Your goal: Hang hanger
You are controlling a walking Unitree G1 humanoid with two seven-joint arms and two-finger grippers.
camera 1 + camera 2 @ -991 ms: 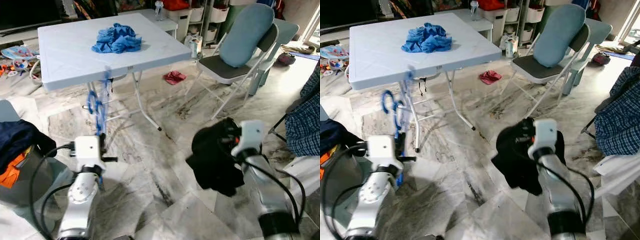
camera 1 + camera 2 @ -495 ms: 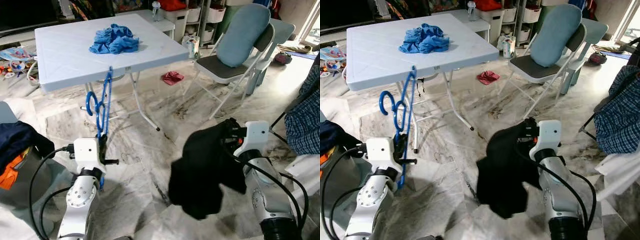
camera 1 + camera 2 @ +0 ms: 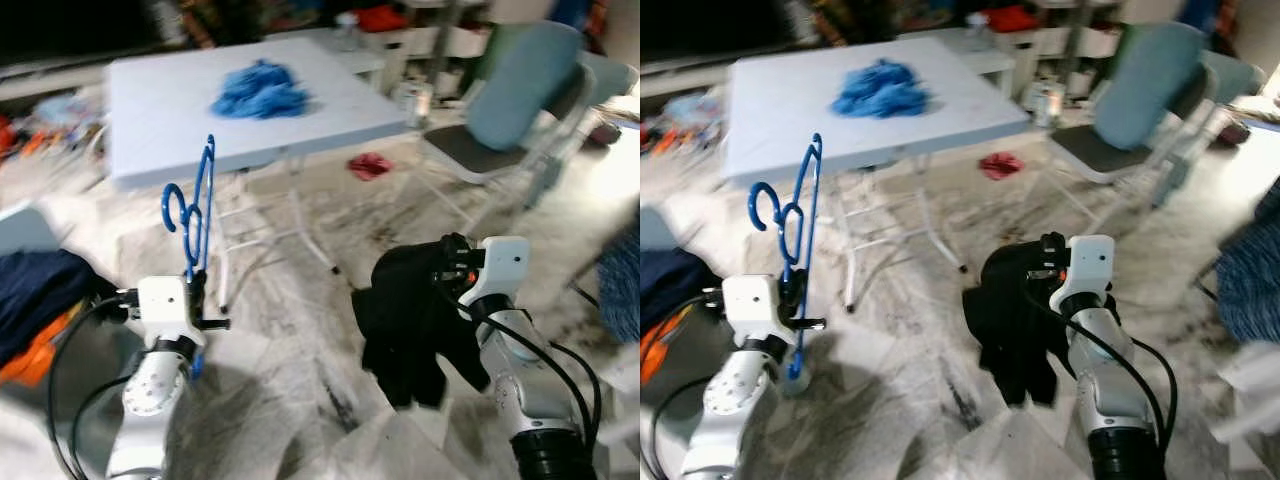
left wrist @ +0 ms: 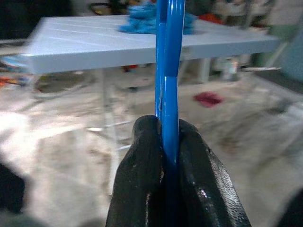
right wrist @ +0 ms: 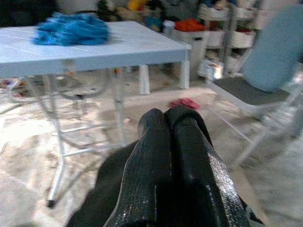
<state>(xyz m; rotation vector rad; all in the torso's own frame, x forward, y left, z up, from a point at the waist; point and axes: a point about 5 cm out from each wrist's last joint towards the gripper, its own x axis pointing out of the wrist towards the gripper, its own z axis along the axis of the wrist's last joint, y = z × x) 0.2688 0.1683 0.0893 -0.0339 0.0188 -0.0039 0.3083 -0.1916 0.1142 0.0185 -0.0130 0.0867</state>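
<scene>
Hanger (image 3: 195,205) stands upright in left fingers (image 4: 142,189); right fingers (image 5: 189,156) grip black garment (image 3: 410,320).

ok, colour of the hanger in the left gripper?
Blue; the hanger shows best in the left wrist view, clamped in the left gripper.

The hanger (image 3: 798,222) looks like glossy blue plastic, smooth along its edge where the left pincer (image 4: 166,156) pinches it between black fingers (image 4: 142,189) with a slight rubbery sheen. The right pincer (image 5: 171,142) is closed on a black garment (image 3: 410,320) of soft, matt cloth. The desk (image 3: 150,110) has a smooth, pale plastic-looking top on thin white metal legs; near its middle lies crumpled blue cloth (image 3: 262,88). The floor (image 3: 290,330) is polished, veined marble-like stone. Both arms have silvery casings.
</scene>
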